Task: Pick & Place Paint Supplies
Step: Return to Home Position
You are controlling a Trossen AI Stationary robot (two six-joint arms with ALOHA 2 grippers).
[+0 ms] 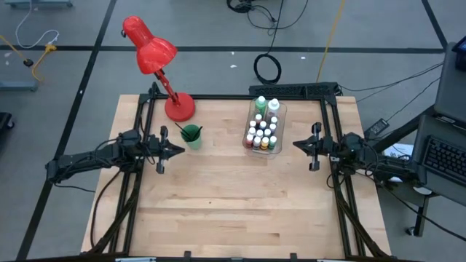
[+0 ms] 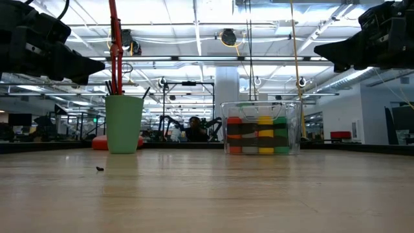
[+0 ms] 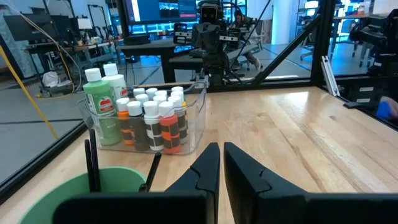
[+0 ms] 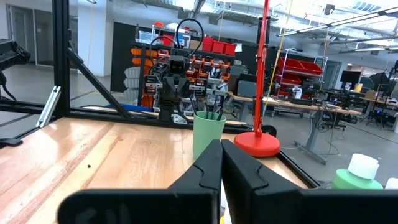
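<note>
Left jaws closed near green cup; paint bottles' labels illegible.

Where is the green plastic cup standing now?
In the high view, the green plastic cup stands left of centre, close beside the red lamp base.

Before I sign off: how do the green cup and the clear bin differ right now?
The green cup is opaque and round; the clear bin is see-through and boxy. The cup holds dark paintbrushes; the bin holds paint bottles. Both stand upright on the table.
</note>
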